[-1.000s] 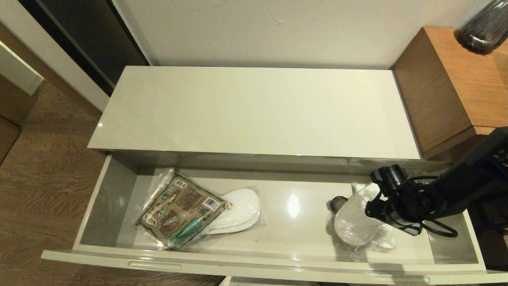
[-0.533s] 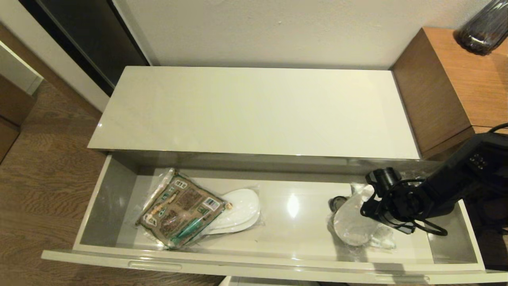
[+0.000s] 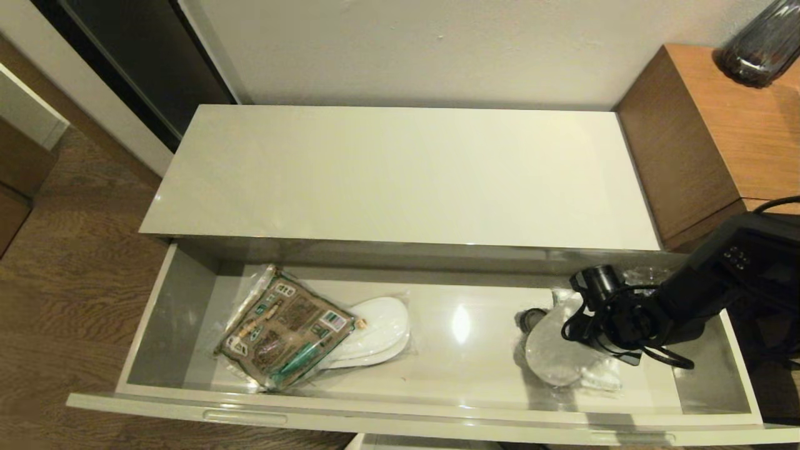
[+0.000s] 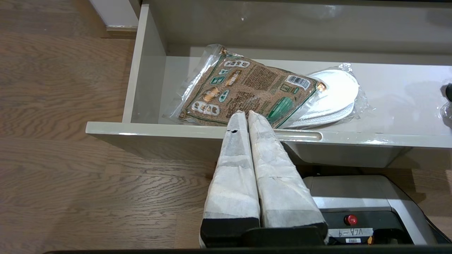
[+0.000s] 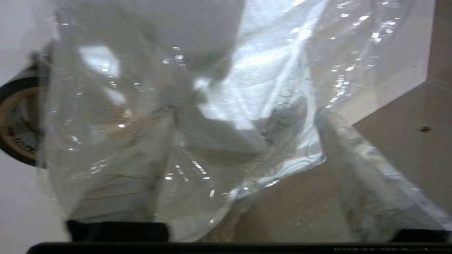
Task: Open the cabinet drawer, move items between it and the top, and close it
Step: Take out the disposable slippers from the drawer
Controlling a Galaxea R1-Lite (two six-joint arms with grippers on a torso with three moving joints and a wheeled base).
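Note:
The cabinet drawer (image 3: 169, 300) stands pulled out below the bare off-white top (image 3: 400, 175). At its left end a brown-and-green packet (image 3: 284, 334) (image 4: 247, 90) lies partly over a wrapped white slipper pair (image 3: 378, 334) (image 4: 335, 95). At its right end lie another wrapped slipper pair (image 3: 553, 353) (image 5: 212, 88) and a black tape roll (image 3: 531, 319) (image 5: 14, 123). My right arm (image 3: 687, 294) reaches down into the drawer. The right gripper (image 5: 247, 120) is open, its fingers astride the crumpled clear wrap. My left gripper (image 4: 243, 114) is shut and empty, just outside the drawer's front edge.
A brown wooden side unit (image 3: 719, 137) with a dark glass vase (image 3: 756, 44) stands higher at the right. Wood floor (image 3: 62, 281) lies to the left. The robot's grey base (image 4: 353, 201) sits under the drawer front.
My right arm has sunk lower and shifted left, further onto the wrapped slippers at the drawer's right end. The items at the left end have not moved.

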